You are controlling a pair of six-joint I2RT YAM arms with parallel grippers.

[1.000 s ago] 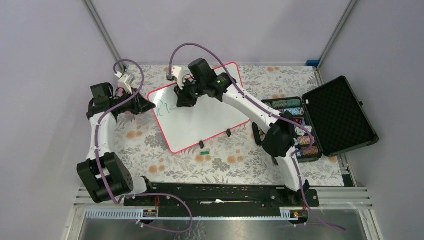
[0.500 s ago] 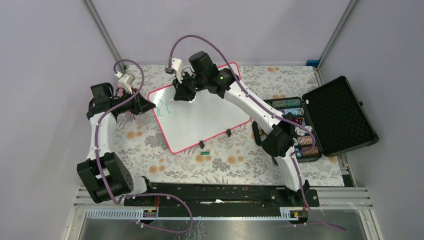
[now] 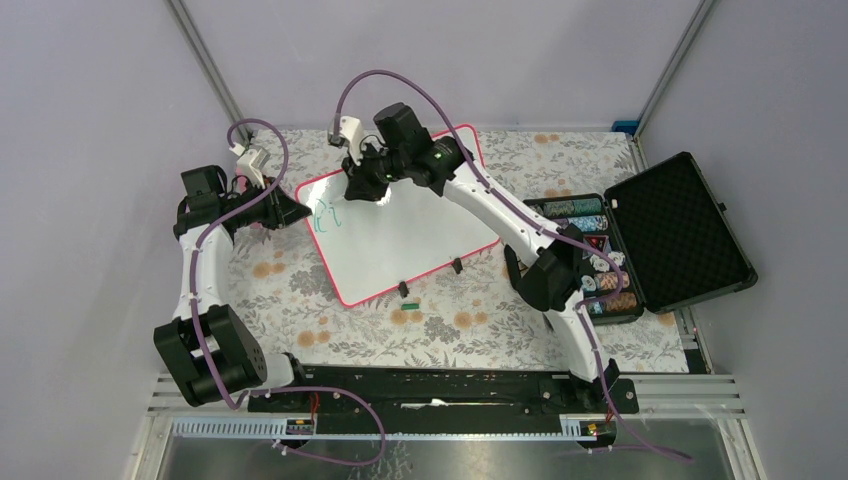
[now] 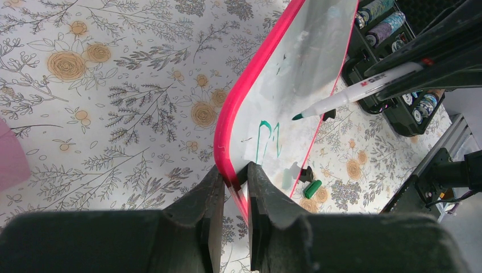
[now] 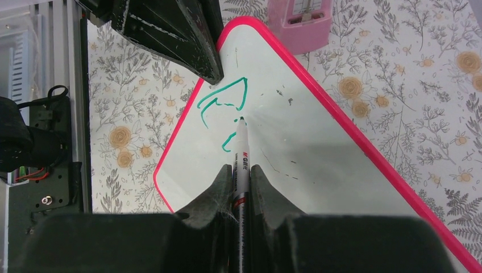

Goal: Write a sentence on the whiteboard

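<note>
Pinched shut with left gripper (image 4: 234, 176) on the pink-red frame of the whiteboard (image 3: 400, 240), at its left corner. Lay aslant at frame centre, long axis rising from left toward upper right. Showed only a few green strokes of the sentence (image 3: 325, 214) beside that corner, glossy white beyond. Clasped a marker (image 5: 241, 153) in right gripper (image 5: 241, 170), nearer for writing, tip just right of the strokes; contact unclear.

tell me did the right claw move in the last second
Yes. In the top view the right claw, holding the marker, has shifted slightly toward the far edge of the whiteboard.
</note>
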